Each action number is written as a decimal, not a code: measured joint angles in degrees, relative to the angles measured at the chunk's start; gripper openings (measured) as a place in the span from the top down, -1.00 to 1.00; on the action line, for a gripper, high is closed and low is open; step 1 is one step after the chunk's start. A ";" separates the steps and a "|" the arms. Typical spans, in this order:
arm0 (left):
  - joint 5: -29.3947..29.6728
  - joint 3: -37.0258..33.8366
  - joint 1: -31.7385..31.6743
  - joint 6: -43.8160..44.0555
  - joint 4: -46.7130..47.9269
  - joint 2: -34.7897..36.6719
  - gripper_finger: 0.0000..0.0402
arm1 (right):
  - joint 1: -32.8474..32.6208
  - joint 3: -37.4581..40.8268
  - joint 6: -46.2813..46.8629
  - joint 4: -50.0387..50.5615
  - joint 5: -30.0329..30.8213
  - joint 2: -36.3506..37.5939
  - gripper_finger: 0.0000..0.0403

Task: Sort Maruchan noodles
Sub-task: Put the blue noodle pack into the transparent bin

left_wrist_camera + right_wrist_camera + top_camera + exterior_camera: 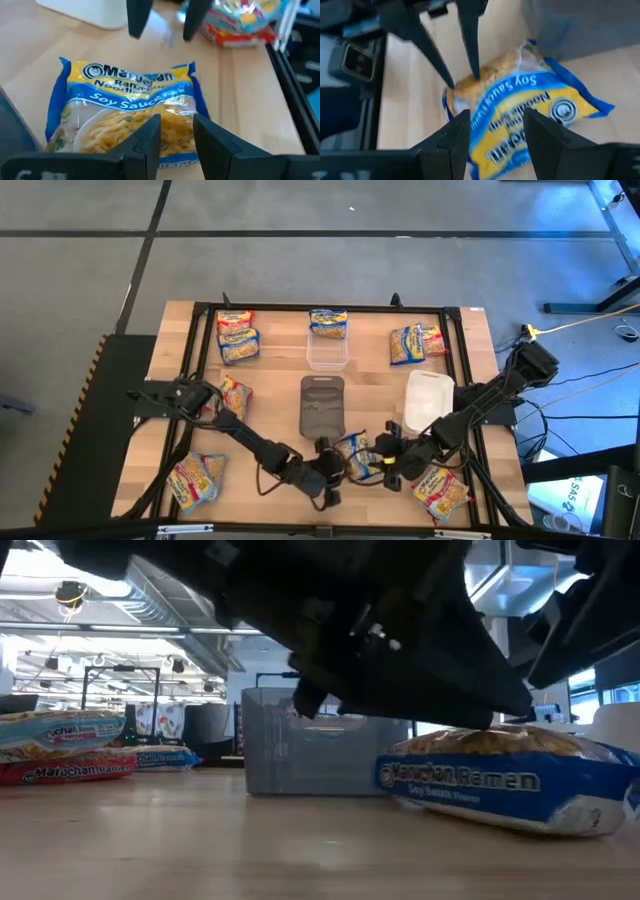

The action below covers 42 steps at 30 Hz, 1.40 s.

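A blue-and-yellow Maruchan soy sauce packet (357, 455) lies flat on the wooden table near its front edge, between my two grippers. My left gripper (177, 122) is open and comes in low from the packet's left. Its fingertips (449, 82) stand at that end of the packet (125, 100). My right gripper (495, 117) is open and hovers above the packet's right part (520, 105), slanting down, with a finger on either side of it. In the low view the packet (500, 775) rests on the tabletop under the dark grippers. My left gripper has its fingertips at the packet's left end (457, 92), coming in at a shallow slant from the table's left. I cannot tell whether they touch the wrapper. The packet lies flat on the table.
A clear tub (327, 350), a dark grey plastic bin and a white tub (428, 398) stand mid-table. Other noodle packets lie at the far left (237, 335), far middle (328, 320), far right (415, 342), left (232, 395), near left (197, 478) and near right (440, 492).
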<state>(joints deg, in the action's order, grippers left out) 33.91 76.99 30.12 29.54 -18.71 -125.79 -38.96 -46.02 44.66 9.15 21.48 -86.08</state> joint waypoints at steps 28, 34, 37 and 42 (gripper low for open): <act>-0.48 0.08 2.04 1.86 2.33 -1.83 0.46 | 6.14 0.04 15.56 0.33 -8.64 -5.35 -0.60; -0.49 0.04 2.06 1.84 2.28 -1.85 0.46 | 6.47 0.04 16.37 -5.33 -9.24 -8.69 -0.61; -0.54 0.04 2.09 1.83 2.28 -1.85 0.46 | 7.20 0.04 15.31 -8.89 -10.51 -10.09 -0.58; -0.50 0.04 2.09 1.81 2.24 -1.85 0.46 | 7.58 0.04 14.50 -12.95 -11.81 -11.04 -0.52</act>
<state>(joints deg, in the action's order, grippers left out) 33.41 77.03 32.21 31.35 -16.47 -127.63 -31.38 -45.98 59.16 -3.80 9.67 -97.12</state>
